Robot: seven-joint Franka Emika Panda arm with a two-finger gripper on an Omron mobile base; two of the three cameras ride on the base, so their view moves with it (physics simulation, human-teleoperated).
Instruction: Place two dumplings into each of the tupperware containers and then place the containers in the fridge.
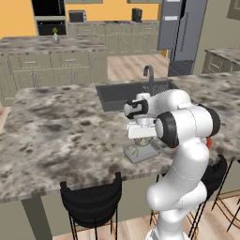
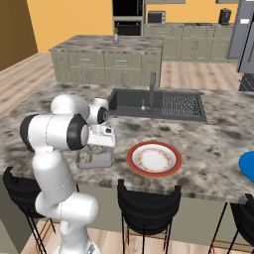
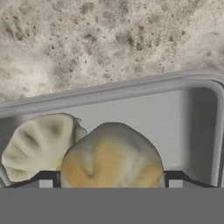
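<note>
A shallow translucent grey tupperware container [image 3: 175, 127] sits on the island counter near its front edge [image 1: 140, 153] [image 2: 95, 158]. One dumpling is in it. One pale crinkled dumpling [image 3: 39, 142] lies on the tray floor at the left. A tanner dumpling [image 3: 111, 157] fills the whole gap between my fingertips, and my gripper [image 3: 110, 183] is shut on it just above the tray. The hand points straight down over the container [image 1: 142, 139] [image 2: 98, 148]. The grey fridge [image 1: 183, 30] stands far back across the kitchen.
A round white plate with a red-orange rim [image 2: 154, 158] lies right of the container. A flat blue round thing [image 2: 248, 166] is at the far right. The dark sink with faucet [image 2: 156, 104] is behind. Black stools [image 1: 91, 201] stand under the counter edge.
</note>
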